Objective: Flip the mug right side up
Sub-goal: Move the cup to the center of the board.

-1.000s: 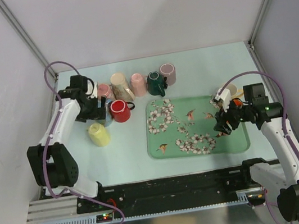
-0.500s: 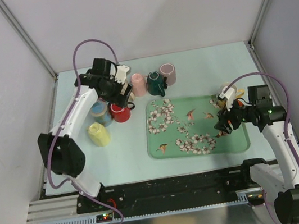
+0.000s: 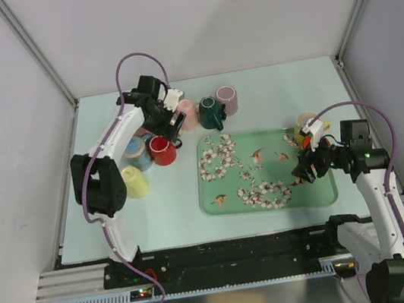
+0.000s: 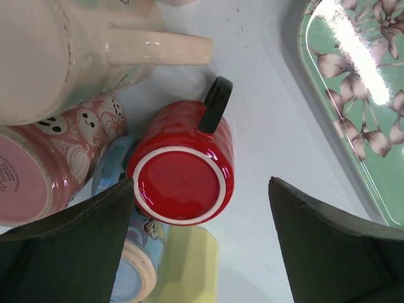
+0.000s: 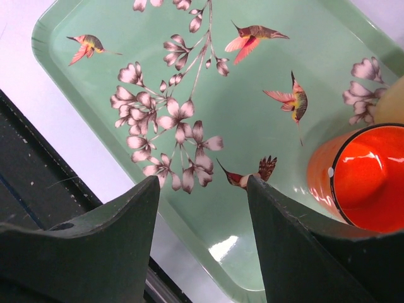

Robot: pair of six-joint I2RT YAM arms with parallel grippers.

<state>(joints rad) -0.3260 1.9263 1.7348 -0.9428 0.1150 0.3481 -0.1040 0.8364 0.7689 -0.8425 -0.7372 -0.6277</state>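
A red mug (image 4: 180, 183) with a black handle (image 4: 214, 104) stands upside down, its white-ringed base facing up; it also shows in the top view (image 3: 162, 150). My left gripper (image 4: 201, 189) is open and empty, hovering above it with the jaws either side of the base; in the top view it (image 3: 171, 128) is just behind the mug. My right gripper (image 5: 202, 183) is open and empty over the green flowered tray (image 5: 252, 113). An orange mug (image 5: 360, 177) with a dark rim sits on the tray to its right.
Around the red mug stand a cream mug (image 4: 57, 50), a pink ghost-print mug (image 4: 57, 151), a blue mug (image 4: 129, 252) and a yellow mug (image 4: 189, 265). Pink (image 3: 187, 114), dark green (image 3: 211, 111) and mauve (image 3: 227, 100) mugs line the back. The tray (image 3: 228, 193) fills the middle right.
My left arm has swung from the far left to the right and now hangs over the mug cluster by the red mug. My right gripper has stayed in place.
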